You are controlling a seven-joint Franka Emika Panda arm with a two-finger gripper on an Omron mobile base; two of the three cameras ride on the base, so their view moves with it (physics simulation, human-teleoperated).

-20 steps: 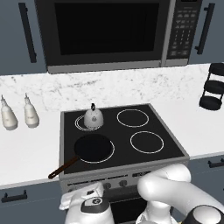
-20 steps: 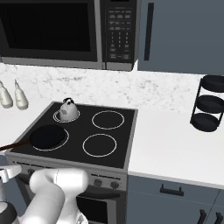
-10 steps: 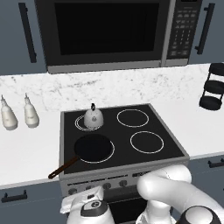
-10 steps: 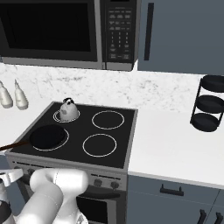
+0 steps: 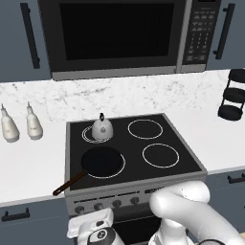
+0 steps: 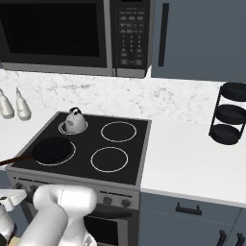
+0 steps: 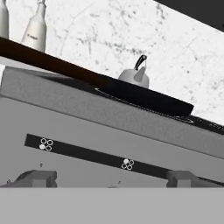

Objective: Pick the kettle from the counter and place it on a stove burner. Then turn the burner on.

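Here the fingers (image 7: 109,177) stand wide apart, empty, low before the stove's front panel (image 7: 100,131), whose knob markings are dot symbols, no readable words. Above that panel the kettle (image 5: 102,128) sits on the rear-left stove burner (image 5: 89,135), behind a black pan (image 5: 101,161). Two bottles (image 5: 20,125) stand on the worktop (image 5: 28,162) left of the stove; their labels are unreadable.

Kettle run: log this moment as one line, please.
kettle: on rear-left stove burner | frying pan: front-left burner | gripper: open, empty, low before stove front | knobs: untouched
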